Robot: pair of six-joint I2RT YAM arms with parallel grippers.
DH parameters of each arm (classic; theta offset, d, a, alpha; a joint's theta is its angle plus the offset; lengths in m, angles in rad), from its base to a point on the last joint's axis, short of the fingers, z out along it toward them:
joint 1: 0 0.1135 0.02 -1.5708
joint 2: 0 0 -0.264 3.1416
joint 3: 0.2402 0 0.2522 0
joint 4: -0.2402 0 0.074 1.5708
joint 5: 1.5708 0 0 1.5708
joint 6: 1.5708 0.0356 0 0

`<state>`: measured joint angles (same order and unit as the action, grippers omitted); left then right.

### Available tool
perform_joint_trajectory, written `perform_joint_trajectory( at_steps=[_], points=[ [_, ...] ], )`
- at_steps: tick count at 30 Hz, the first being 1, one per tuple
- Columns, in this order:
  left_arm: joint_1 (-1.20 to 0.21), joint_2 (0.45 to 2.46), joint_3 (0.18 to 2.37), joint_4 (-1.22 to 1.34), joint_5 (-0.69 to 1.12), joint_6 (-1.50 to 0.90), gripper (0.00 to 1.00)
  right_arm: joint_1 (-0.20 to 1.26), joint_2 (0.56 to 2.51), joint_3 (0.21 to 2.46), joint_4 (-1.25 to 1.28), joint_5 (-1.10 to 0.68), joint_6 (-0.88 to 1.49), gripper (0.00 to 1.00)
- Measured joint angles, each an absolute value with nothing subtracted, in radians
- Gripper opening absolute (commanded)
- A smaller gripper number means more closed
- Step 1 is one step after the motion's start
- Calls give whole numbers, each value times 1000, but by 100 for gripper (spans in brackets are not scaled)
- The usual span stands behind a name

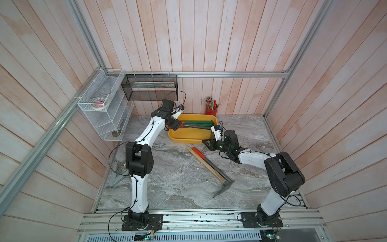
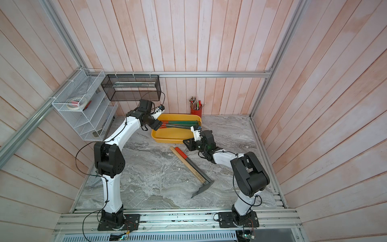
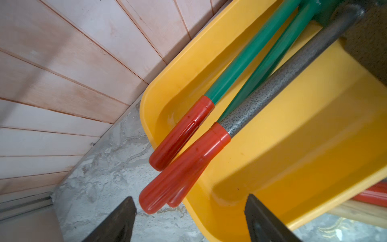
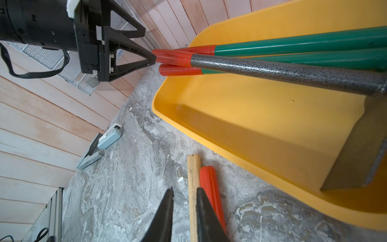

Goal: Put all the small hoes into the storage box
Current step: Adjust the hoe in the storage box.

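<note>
Storage box, shallow yellow plastic tub: directly ahead of the left claw, alongside the right claw.
Small hoe, speckled grey metal shaft, red plastic grip: blade inside the tub, shaft across two green-shafted tools, grip end overhanging the rim at the left claw's tips.
Left claw: fingers wide apart, gripping nothing.
Right claw: narrowly apart, empty.

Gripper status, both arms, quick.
Left gripper: open wide, holding nothing.
Right gripper: barely open, only a narrow gap, holding nothing.
</note>
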<state>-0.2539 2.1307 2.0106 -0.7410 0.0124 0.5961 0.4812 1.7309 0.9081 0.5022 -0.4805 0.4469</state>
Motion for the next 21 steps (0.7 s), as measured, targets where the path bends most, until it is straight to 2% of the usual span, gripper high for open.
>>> perform_joint_trajectory(
  at_steps=[6,14,17,21],
  points=[
    [-272,2180,2035,-718,-1,752,85,461,1722,886,524,-496,444,22],
    [-277,2310,2130,-730,7,827,84,449,1722,864,546,-508,447,22],
    [-277,2320,2138,-728,6,844,80,447,1723,864,560,-516,452,22],
    [-277,2325,2141,-725,6,857,70,444,1740,865,578,-526,461,21]
  ],
)
